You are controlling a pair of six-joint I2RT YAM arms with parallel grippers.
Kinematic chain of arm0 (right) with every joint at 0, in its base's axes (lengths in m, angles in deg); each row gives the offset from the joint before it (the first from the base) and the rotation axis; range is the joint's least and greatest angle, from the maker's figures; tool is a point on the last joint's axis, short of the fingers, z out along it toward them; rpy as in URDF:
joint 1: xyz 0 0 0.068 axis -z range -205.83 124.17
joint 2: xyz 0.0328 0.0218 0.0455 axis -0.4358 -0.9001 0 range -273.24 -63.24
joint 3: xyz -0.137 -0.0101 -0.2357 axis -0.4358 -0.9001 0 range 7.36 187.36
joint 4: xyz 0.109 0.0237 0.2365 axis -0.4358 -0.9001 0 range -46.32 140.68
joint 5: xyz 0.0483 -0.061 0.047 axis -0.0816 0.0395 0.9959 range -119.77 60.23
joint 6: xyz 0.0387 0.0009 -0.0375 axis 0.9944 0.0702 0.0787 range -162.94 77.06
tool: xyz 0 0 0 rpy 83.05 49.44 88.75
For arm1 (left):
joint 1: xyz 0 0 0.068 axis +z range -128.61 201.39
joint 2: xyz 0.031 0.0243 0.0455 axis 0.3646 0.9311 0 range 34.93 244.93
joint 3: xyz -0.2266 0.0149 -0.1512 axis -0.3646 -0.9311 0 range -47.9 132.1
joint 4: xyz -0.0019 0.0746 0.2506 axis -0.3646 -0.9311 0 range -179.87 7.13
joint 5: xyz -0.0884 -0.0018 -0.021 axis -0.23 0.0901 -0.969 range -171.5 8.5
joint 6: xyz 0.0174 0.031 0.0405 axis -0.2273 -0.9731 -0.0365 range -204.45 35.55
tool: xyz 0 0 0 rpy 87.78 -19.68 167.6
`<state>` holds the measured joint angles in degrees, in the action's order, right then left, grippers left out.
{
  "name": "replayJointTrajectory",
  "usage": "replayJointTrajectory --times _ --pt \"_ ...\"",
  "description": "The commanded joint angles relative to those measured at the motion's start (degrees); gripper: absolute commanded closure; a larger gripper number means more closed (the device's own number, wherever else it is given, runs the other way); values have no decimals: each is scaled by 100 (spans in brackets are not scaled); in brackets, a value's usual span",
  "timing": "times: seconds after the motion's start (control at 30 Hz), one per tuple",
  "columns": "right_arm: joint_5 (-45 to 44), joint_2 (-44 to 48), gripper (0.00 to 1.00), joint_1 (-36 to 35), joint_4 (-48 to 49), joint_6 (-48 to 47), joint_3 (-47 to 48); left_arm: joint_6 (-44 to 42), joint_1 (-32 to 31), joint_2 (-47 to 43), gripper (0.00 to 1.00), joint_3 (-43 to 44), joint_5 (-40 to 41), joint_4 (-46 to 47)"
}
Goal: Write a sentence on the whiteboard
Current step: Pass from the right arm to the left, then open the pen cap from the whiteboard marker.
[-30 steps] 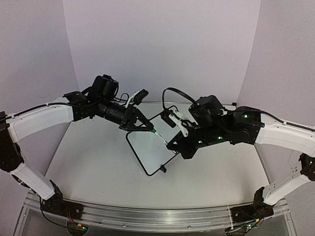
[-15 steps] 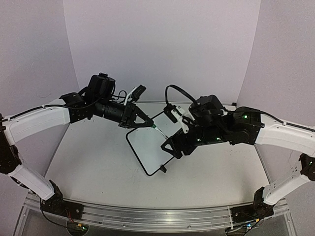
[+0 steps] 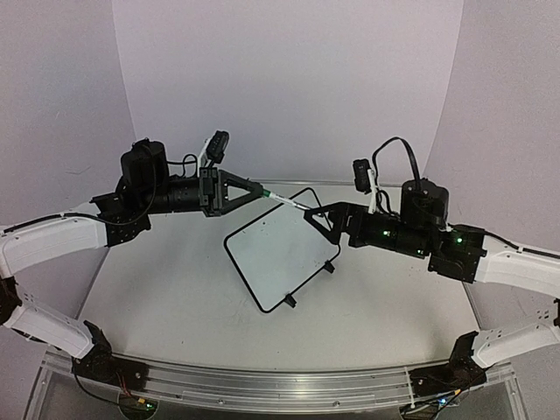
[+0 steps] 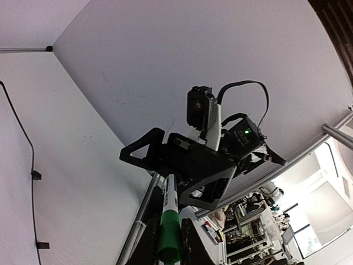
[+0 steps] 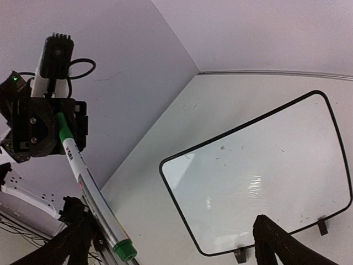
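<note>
Whiteboard (image 3: 278,254): looks light, stiff, slick; I'd pinch its frame.
My left gripper (image 3: 259,192): clamped on the marker (image 3: 284,201).
My right gripper (image 3: 313,214): fingers apart, holding nothing.

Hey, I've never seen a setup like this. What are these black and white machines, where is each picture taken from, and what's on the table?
These are two robot arms bolted to a table. One picture looks down from above and behind them; the other two come from a small camera on each wrist. A whiteboard with a black frame lies on the table. The left claw is shut on a marker with green ends, held in the air. The right claw is open; the marker's other end sits between its spread fingers, ungripped.
</note>
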<state>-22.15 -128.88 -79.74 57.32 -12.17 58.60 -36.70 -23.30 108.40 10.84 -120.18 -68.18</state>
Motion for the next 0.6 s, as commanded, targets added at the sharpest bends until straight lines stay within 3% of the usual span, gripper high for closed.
replayJointTrajectory --times 0.0,0.13,0.3,0.57 --pt "1040 -10 12 41 1917 788 -84 699 4 -120 100 -199 -301 1552" --pt "1613 -251 25 38 2646 1091 -4 934 4 -79 100 -222 -513 1904" --pt "1994 -511 37 38 3093 1293 140 588 4 -182 100 -124 -406 1284" --pt "2197 -782 47 37 3168 1410 284 191 4 -261 100 -24 -259 579"
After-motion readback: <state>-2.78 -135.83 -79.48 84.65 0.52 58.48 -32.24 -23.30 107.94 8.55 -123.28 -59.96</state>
